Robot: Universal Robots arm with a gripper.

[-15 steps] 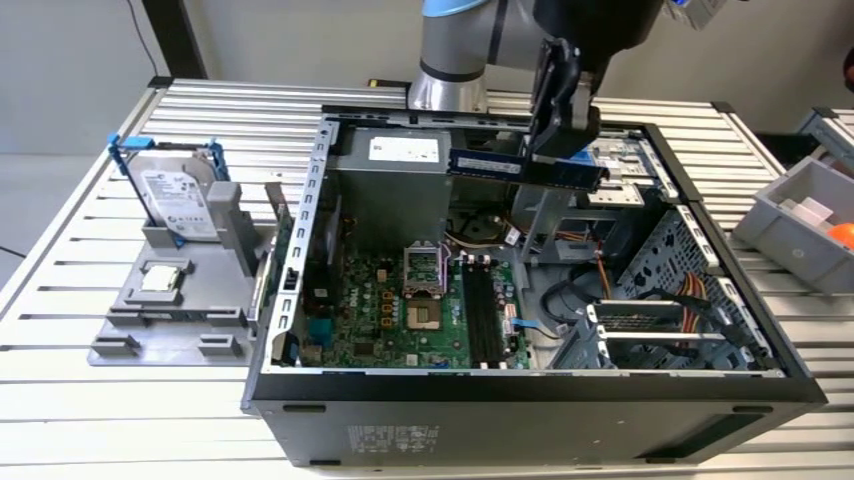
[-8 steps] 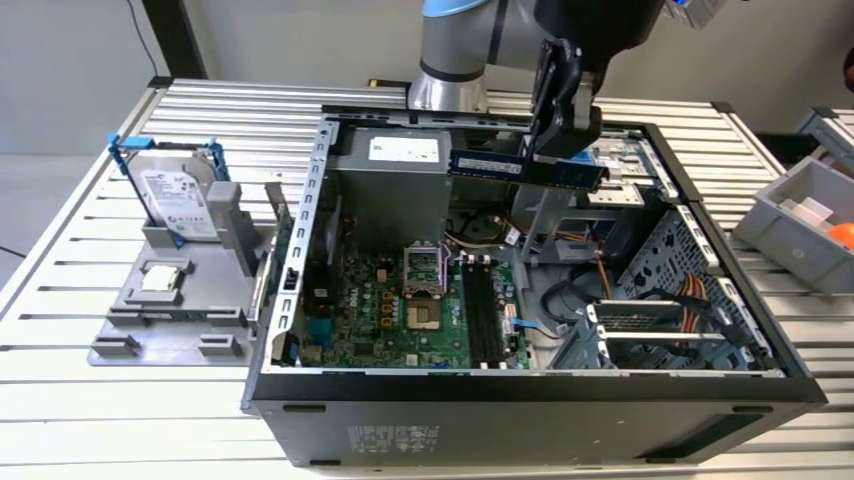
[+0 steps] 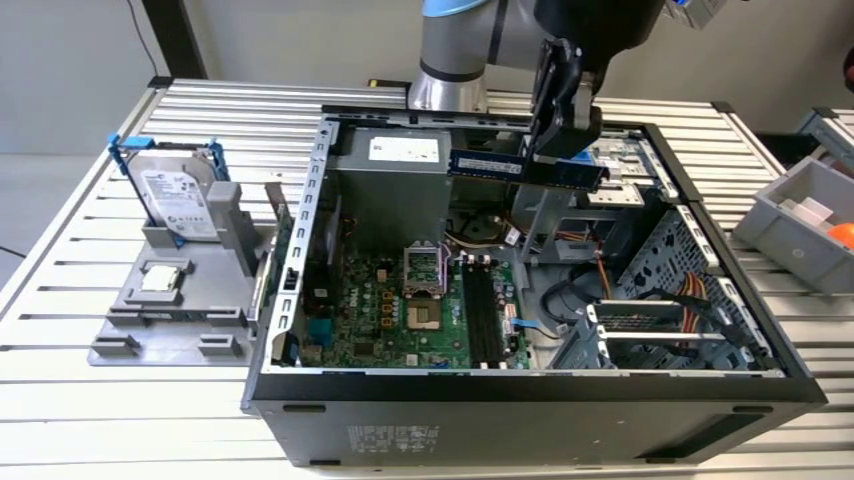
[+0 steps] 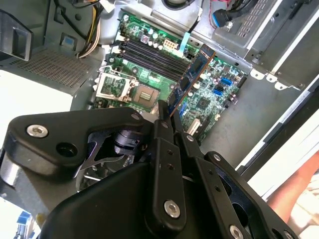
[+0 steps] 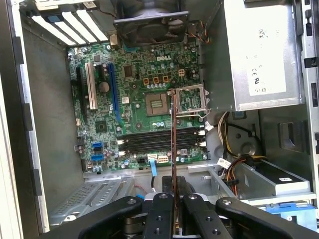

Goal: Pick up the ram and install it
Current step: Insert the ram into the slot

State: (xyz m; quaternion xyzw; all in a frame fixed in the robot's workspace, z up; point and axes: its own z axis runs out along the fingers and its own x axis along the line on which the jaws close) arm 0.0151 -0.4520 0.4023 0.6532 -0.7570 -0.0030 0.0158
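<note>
The ram (image 3: 497, 164) is a thin blue-green stick held level above the open computer case (image 3: 534, 385), over its back half. My gripper (image 3: 558, 160) is shut on it near its middle. In the second wrist view the ram (image 4: 193, 77) sticks out from between the black fingers (image 4: 163, 130), hanging above the green motherboard (image 4: 209, 99). Seen edge-on in the first wrist view, the ram (image 5: 173, 144) lies across the black memory slots (image 5: 149, 142), well above them. The slots (image 3: 486, 312) sit next to the processor socket (image 3: 423, 268).
A grey fixture (image 3: 167, 320) at the exterior view's left holds the silver hard drive in a blue frame (image 3: 174, 190) and a small square chip (image 3: 160, 278). Inside the case are the power supply (image 3: 387, 165), cables (image 3: 587, 300) and a drive cage (image 3: 701, 265). A grey bin (image 3: 801, 215) stands at the right.
</note>
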